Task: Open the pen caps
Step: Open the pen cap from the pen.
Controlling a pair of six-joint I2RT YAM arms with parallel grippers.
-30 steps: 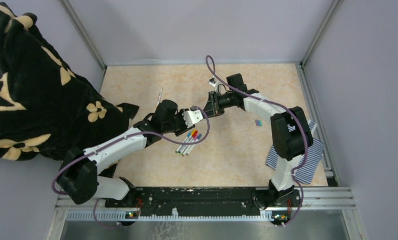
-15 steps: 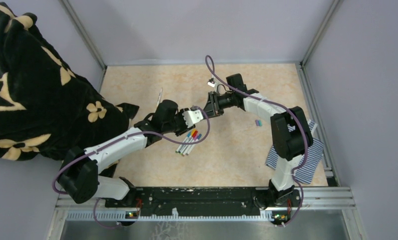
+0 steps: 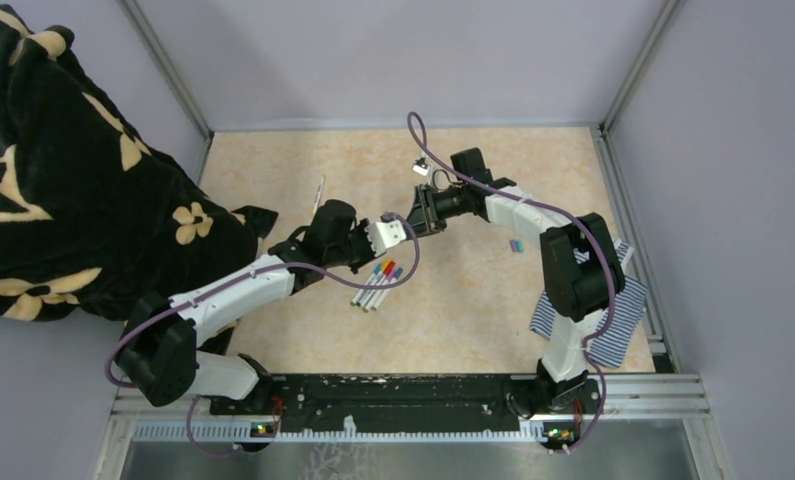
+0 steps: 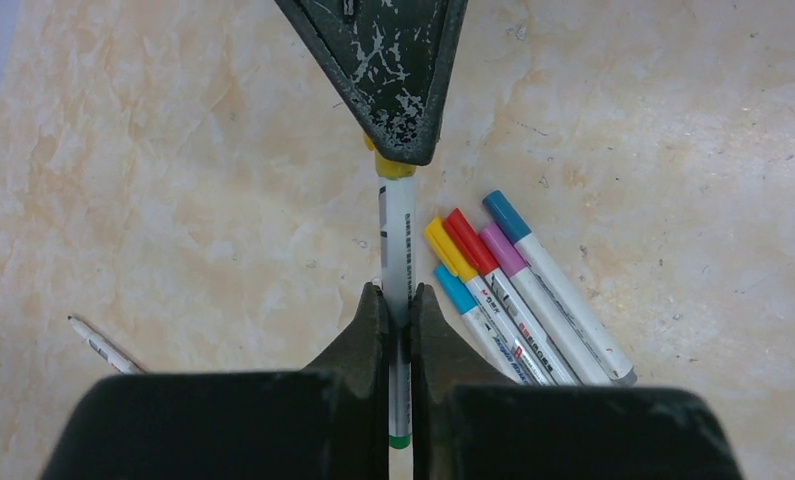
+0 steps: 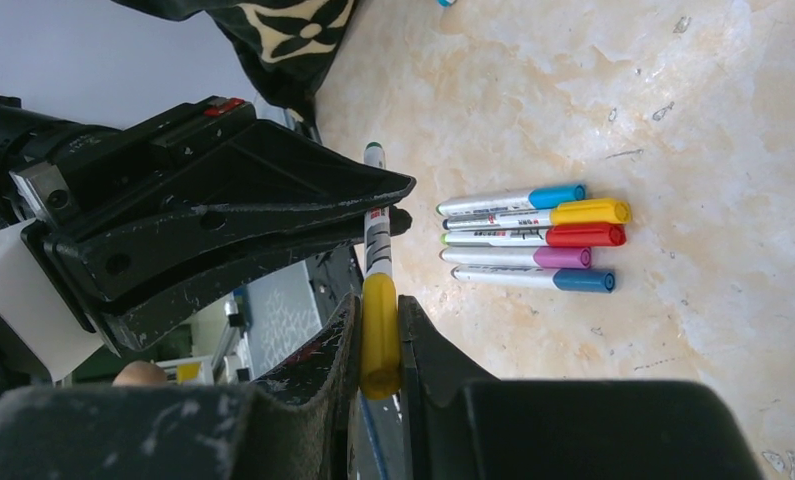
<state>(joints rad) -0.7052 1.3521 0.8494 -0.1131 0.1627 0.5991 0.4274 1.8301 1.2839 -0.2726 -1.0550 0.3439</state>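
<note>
One pen [image 4: 397,240], white-barrelled with a green rear end, is held in the air between both arms. My left gripper [image 4: 397,295] is shut on its barrel. My right gripper [image 5: 378,305] is shut on its yellow pen cap [image 5: 379,335], which still sits on the barrel [image 5: 376,225]. In the top view the two grippers meet tip to tip, left gripper [image 3: 388,228] and right gripper [image 3: 414,221]. Several capped pens [image 4: 518,290] lie side by side on the table below, with blue, yellow, red, purple and darker blue caps [image 5: 573,240].
Two small loose caps [image 3: 516,245] lie on the beige table [image 3: 473,300] right of centre. A striped cloth [image 3: 613,315] sits at the right edge by the right arm. A black flowered blanket [image 3: 63,180] covers the left side. A white pen without its cap lies behind the left gripper.
The left gripper's jaws have closed onto the pen's barrel. Both arms stay almost where they were, and the right gripper keeps its hold on the yellow cap.
</note>
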